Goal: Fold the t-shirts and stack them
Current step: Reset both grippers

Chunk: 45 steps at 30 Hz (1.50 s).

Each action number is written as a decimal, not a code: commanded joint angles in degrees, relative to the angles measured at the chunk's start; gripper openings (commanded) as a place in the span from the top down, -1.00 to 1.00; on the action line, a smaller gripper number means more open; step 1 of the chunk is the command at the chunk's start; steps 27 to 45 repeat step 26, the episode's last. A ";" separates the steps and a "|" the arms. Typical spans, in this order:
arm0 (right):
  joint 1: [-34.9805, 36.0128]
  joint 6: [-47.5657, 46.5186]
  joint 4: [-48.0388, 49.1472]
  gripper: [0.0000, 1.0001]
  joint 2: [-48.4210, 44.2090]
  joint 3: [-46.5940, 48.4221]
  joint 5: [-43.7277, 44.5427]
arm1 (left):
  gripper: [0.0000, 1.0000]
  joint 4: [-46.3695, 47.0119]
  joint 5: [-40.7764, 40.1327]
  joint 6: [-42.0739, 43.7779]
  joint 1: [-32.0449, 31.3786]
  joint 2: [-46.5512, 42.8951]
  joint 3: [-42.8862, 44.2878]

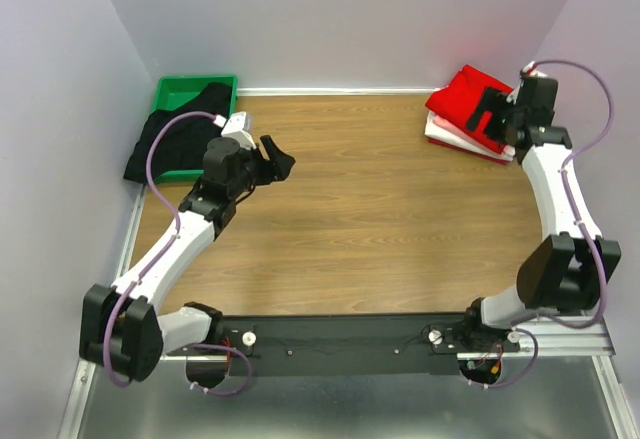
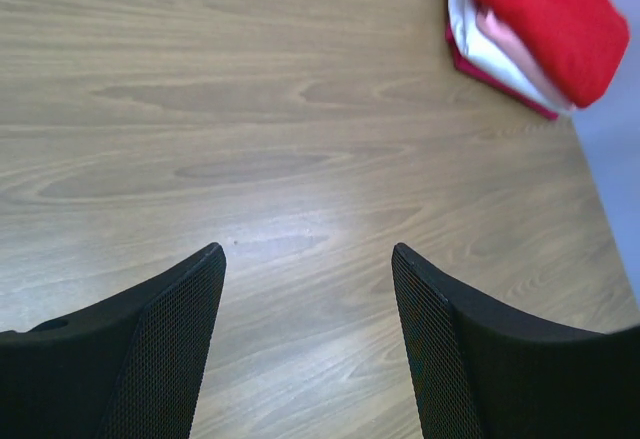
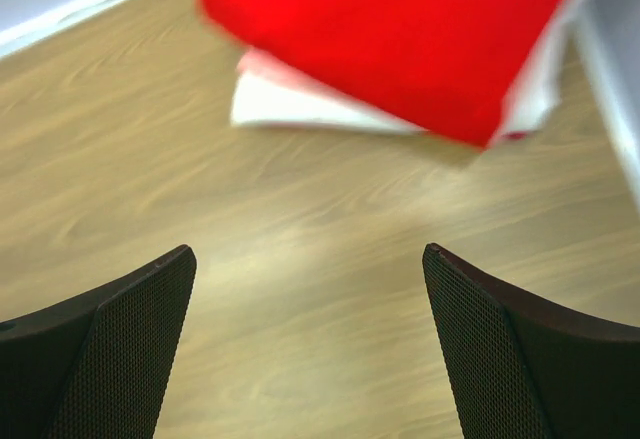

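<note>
Both my claws stood open and empty: the right claw (image 1: 490, 111) close by the folded red t-shirt (image 1: 463, 94) at the far-right bench (image 1: 380, 219) corner, the left claw (image 1: 274, 159) near the crumpled black t-shirt (image 1: 168, 144), which hung from the green tray (image 1: 185, 89) to its left.

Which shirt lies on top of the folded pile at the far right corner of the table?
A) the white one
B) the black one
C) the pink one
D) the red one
D: the red shirt lies uppermost there, with a white shirt showing beneath it, while the black shirt is draped over the green tray at the far left.
</note>
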 commanded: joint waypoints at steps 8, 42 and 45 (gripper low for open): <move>3.77 5.34 8.84 -1.00 -12.12 -24.33 -19.07 | -0.51 3.34 -8.82 -2.55 -0.20 -10.78 -6.34; 4.83 4.37 9.54 -1.00 -17.41 -32.18 -18.72 | -0.50 -2.54 -15.05 -2.20 -0.20 -21.15 -9.16; 4.83 4.37 9.54 -1.00 -17.41 -32.18 -18.72 | -0.50 -2.54 -15.05 -2.20 -0.20 -21.15 -9.16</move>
